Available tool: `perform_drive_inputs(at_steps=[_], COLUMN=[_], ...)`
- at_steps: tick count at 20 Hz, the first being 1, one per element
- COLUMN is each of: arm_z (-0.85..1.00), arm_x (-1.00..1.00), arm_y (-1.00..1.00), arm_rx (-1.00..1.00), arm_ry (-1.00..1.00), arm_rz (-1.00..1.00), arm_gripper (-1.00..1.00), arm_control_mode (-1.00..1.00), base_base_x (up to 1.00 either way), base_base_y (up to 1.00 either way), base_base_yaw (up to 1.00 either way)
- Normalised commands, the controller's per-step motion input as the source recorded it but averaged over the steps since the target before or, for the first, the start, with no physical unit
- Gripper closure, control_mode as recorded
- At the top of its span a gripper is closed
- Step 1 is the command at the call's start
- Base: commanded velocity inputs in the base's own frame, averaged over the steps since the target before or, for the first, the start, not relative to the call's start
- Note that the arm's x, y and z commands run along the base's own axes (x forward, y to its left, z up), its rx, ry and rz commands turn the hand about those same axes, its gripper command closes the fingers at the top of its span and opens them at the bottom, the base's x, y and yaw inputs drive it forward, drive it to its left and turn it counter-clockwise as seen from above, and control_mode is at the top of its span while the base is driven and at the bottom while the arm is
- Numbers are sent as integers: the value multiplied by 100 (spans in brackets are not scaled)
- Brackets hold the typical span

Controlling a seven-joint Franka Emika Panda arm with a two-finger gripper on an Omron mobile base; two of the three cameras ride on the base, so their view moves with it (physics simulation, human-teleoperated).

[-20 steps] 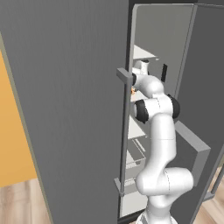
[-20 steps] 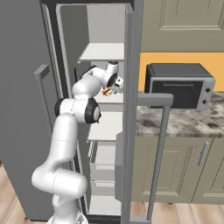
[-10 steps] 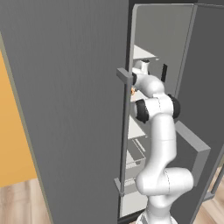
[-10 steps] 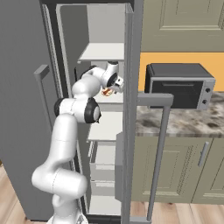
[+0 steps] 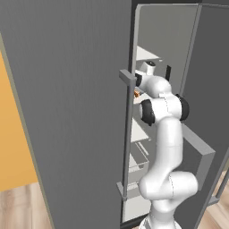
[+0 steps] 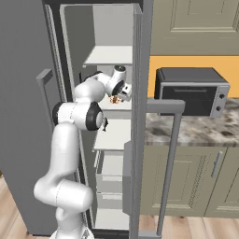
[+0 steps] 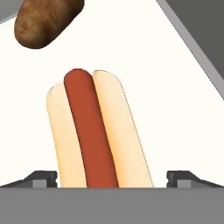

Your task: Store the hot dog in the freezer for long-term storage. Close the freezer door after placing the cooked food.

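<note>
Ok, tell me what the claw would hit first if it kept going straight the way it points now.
The hot dog, most likely. In the hand view it lies on the white shelf between the claw fingertips, which stand apart. A brown potato-like lump sits farther on, left of that line.

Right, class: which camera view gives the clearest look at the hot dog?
The hand view: the hot dog lies large on a white shelf, bun and sausage plainly visible, between the gripper fingertips. The right base view shows a tiny speck at the hand; the left base view, an orange dot.
</note>
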Motion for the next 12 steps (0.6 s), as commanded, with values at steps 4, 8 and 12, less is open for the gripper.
perform_drive_inputs(at_steps=[4, 8, 12], arm_z=[0, 2, 9], arm_x=[-45, -48, -51], arm_y=[0, 0, 0], arm_rx=[0, 0, 0], arm_ry=[-10, -11, -12], arm_rz=[0, 0, 0], arm_gripper=[-100, -100, -100], arm_control_mode=[-100, -100, -100], base_base_x=[0, 0, 0], base_base_y=[0, 0, 0], base_base_yaw=[0, 0, 0])
